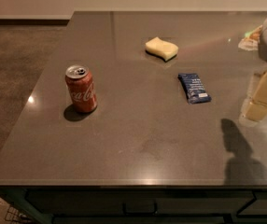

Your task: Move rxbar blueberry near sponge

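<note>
The rxbar blueberry (194, 88), a flat dark blue bar with white print, lies on the dark countertop (138, 139) right of centre. The sponge (161, 48), a pale yellow wavy-edged block, lies farther back, a short gap up and left of the bar. My gripper (259, 104), cream-coloured, hangs at the right edge of the view, above the counter and to the right of the bar, apart from it. It holds nothing that I can see.
A red Coca-Cola can (81, 88) stands upright at the left of the counter. A colourful packet (250, 37) lies at the far right back, partly behind my arm. The counter's left and front edges drop to the floor.
</note>
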You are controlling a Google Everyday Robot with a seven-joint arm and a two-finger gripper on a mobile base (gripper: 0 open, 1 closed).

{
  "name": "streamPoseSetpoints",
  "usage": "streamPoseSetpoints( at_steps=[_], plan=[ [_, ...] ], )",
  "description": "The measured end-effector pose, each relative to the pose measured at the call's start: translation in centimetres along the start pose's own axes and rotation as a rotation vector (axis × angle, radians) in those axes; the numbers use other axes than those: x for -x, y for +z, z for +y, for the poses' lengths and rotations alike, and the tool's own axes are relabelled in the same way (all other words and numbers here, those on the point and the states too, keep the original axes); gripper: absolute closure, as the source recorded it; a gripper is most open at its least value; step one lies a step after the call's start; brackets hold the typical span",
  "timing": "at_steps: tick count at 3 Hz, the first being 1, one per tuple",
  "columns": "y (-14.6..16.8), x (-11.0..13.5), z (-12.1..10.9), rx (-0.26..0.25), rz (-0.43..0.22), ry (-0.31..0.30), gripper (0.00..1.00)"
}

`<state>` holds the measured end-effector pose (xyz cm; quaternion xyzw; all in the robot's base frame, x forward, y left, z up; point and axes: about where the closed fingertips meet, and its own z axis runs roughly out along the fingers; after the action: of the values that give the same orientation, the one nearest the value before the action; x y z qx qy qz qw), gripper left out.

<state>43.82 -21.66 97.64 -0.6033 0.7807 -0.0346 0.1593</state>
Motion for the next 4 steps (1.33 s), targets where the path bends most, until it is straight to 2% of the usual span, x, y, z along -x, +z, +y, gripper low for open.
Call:
streamPoseSetpoints(
  at_steps=[1, 2, 4],
  plan=[
    [0.0, 0.0, 0.0, 0.0, 0.0, 0.0, 0.0],
    [0.8, 0.3, -1.0, -0.012, 0.004, 0.061, 0.0],
    [5.9, 0.7, -6.3, -0.088, 0.04, 0.337, 0.0]
  ],
)
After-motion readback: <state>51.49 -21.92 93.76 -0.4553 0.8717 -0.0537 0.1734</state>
